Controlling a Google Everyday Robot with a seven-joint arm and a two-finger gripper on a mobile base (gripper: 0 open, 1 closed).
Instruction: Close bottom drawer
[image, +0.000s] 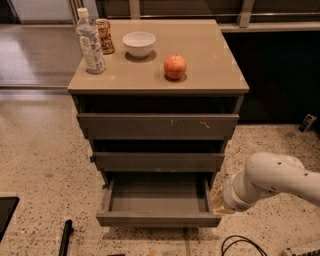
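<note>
1. Your gripper (217, 200) is down low on the right, at the end of the white arm (272, 182), just beside the front right corner of the bottom drawer (150, 219). Spread or pressed together? Pressed together, but I cannot tell from here whether it touches the wood.
2. That bottom drawer stands pulled well out, the lowest of the three, its narrow flat front facing you just above the speckled floor (40, 165).
3. By the look of it, you are lining up and the push has yet to count.
4. There is no handle, so this is a push on the face. Come round in front of the drawer rather than alongside its right wall.
5. Aim near the middle of the front. Pressing at the corner could skew the drawer and jam it on its runners.
6. Drive straight back, level and slow. The front is shallow, so hold your height or you may slip over its top edge into the tray.
7. Mind the middle front (159, 161) just above. Keep the arm beneath it as the drawer goes in.
8. Finish gently. On the cabinet top (210, 55) stand a water bottle (90, 42), a can (105, 36), a white bowl (139, 43) and an apple (175, 66). A slam could tip the tall bottle or roll the apple.
9. A black cable (240, 244) lies on the floor near your arm, so keep clear of it.
</note>
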